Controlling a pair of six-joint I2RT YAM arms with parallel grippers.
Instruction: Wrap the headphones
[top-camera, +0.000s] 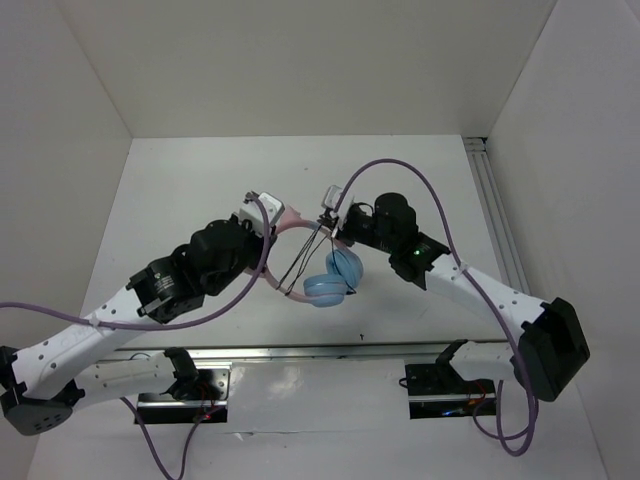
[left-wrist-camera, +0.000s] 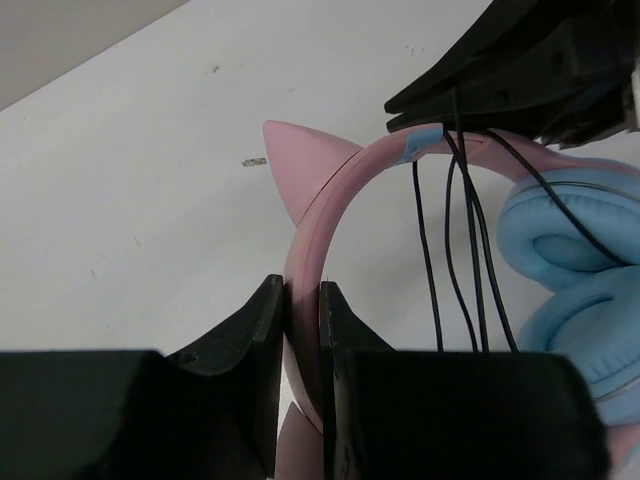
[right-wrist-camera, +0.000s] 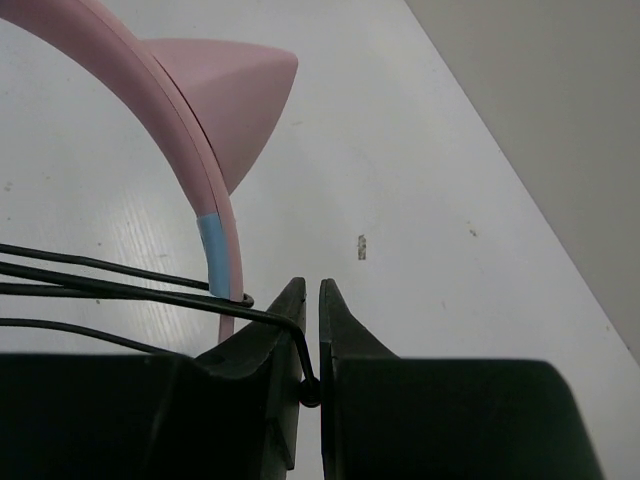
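**Two robot arms held cat-eared headphones (top-camera: 325, 272) between them over the middle of a white table (top-camera: 190, 190).**

At left, the left gripper (left-wrist-camera: 300, 300) was clamped on the pink headband (left-wrist-camera: 335, 190), its jaws nearly together with only the band between them, just below one cat ear (left-wrist-camera: 295, 160). At centre, several strands of the thin black cord (left-wrist-camera: 470, 250) ran across the opening of the band. The two light blue ear cups (top-camera: 335, 280) sat pressed together on the near side; whether they touched the table could not be told. At right, the right gripper (right-wrist-camera: 312, 300) had its jaws almost closed, pinching the cord close beside the headband's blue-marked stretch, near the same cat ear.
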